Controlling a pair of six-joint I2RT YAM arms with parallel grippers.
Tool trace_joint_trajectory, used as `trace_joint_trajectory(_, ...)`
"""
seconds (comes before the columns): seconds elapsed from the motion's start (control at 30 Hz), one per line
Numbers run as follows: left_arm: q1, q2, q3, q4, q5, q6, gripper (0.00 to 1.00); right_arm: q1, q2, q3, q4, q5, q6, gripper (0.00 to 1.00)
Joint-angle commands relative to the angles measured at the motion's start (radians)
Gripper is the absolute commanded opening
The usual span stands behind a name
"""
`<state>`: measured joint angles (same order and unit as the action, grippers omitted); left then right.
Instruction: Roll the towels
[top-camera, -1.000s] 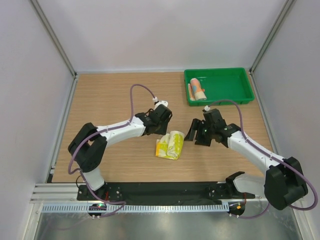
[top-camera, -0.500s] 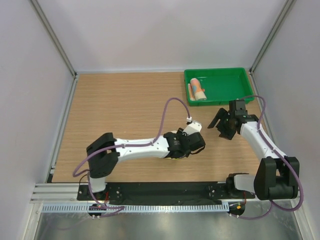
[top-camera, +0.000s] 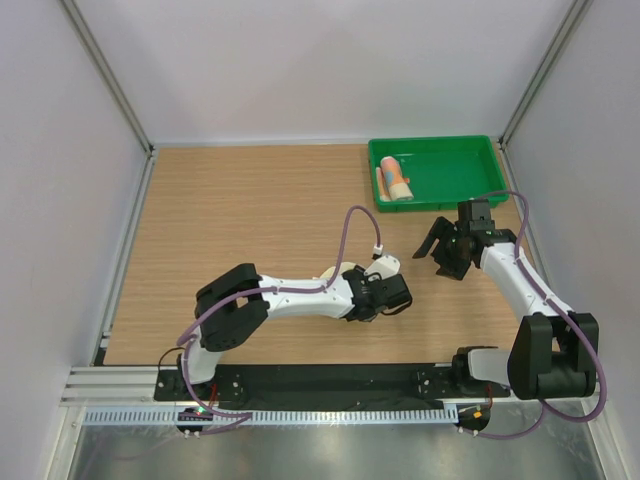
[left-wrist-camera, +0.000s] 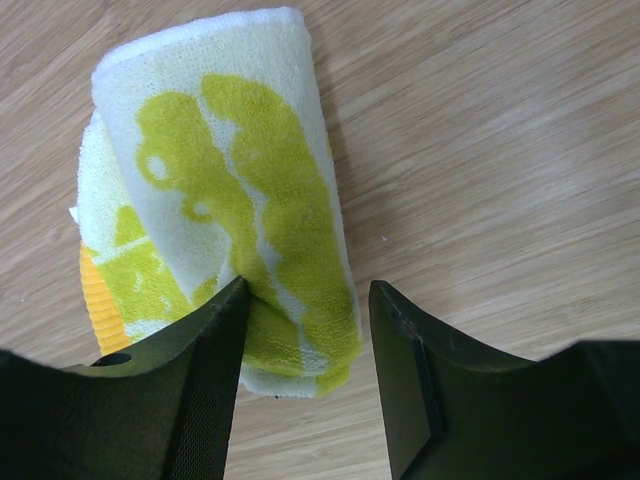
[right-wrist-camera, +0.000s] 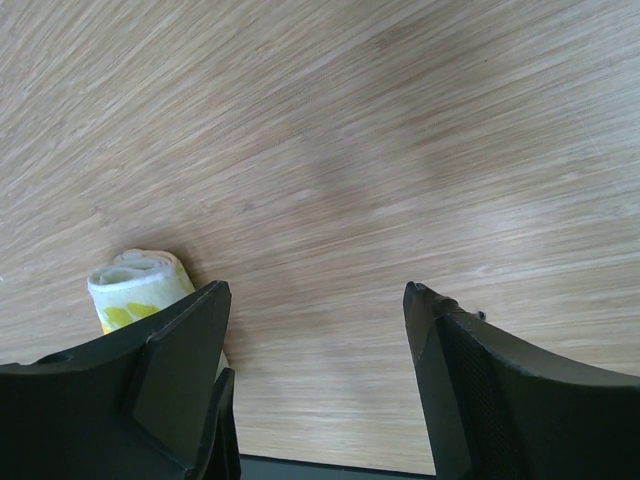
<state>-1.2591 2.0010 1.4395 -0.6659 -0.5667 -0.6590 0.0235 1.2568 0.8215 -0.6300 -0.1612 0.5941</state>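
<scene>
As the rolling job appears close to done, the wooden desk (top-camera: 230, 210) carries a green tray (top-camera: 435, 140) at its far right corner, where the orange and white towel (top-camera: 397, 180) lies already rolled. The left arm (top-camera: 300, 295) reaches across to mid-desk, over the yellow towel (left-wrist-camera: 230, 190), a short roll lying on the wood. The left tool (left-wrist-camera: 307, 290) stands about half open astride the roll's near end, one finger touching the cloth and the other just clear, so it grips nothing yet. The right tool (right-wrist-camera: 315, 290), spread wide and empty, hovers nearby over bare wood. To finish well, the left tool should probably close squarely across the whole roll, firmly enough that no layer springs loose, then lift it level toward the tray.
</scene>
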Motion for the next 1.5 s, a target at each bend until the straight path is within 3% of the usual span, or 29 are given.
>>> trace_joint_trajectory(0.0, 0.003, 0.010, -0.019, 0.005, -0.012, -0.044, 0.53, -0.007, 0.009, 0.034, -0.005, -0.020, -0.023, 0.78)
trace_joint_trajectory(0.1, 0.004, -0.010, -0.089, 0.046, 0.002, -0.060, 0.52, -0.011, 0.015, 0.036, -0.005, -0.026, -0.031, 0.78)
trace_joint_trajectory(0.27, 0.021, -0.047, -0.229, 0.127, 0.034, -0.067, 0.30, -0.010, 0.023, 0.039, -0.002, -0.069, -0.043, 0.79)
trace_joint_trajectory(0.33, 0.039, -0.083, -0.267, 0.166, 0.045, -0.062, 0.16, -0.010, 0.024, 0.039, 0.000, -0.077, -0.045, 0.79)
trace_joint_trajectory(0.47, 0.058, -0.162, -0.349, 0.235, 0.080, -0.016, 0.04, -0.040, 0.026, 0.038, 0.001, -0.081, -0.040, 0.79)
trace_joint_trajectory(0.53, 0.070, -0.226, -0.385, 0.327, 0.178, 0.012, 0.01, -0.046, 0.027, 0.038, 0.004, -0.087, -0.039, 0.79)
trace_joint_trajectory(0.7, 0.151, -0.373, -0.546, 0.488, 0.344, -0.059, 0.00, -0.059, 0.033, 0.039, -0.013, -0.072, -0.046, 0.79)
trace_joint_trajectory(0.87, 0.311, -0.528, -0.732, 0.742, 0.635, -0.188, 0.00, -0.065, 0.029, 0.028, -0.036, -0.021, -0.062, 0.79)
trace_joint_trajectory(1.03, 0.475, -0.576, -0.901, 0.969, 0.823, -0.336, 0.00, -0.068, 0.035, 0.013, -0.022, -0.032, -0.053, 0.79)
trace_joint_trajectory(1.17, 0.561, -0.567, -1.062, 1.236, 0.988, -0.457, 0.00, -0.069, 0.039, 0.011, -0.014, -0.034, -0.050, 0.79)
trace_joint_trajectory(1.2, 0.578, -0.562, -1.085, 1.379, 1.011, -0.487, 0.00, -0.069, 0.038, 0.013, -0.014, -0.034, -0.050, 0.79)
trace_joint_trajectory(1.3, 0.621, -0.533, -1.155, 1.544, 1.063, -0.568, 0.00, -0.069, 0.041, 0.013, -0.010, -0.046, -0.047, 0.79)
trace_joint_trajectory(1.43, 0.636, -0.496, -1.229, 1.738, 1.056, -0.637, 0.00, -0.069, 0.012, -0.036, 0.114, -0.257, -0.028, 0.78)
trace_joint_trajectory(1.47, 0.638, -0.495, -1.245, 1.758, 1.042, -0.651, 0.00, -0.068, -0.006, -0.071, 0.198, -0.371, -0.002, 0.78)
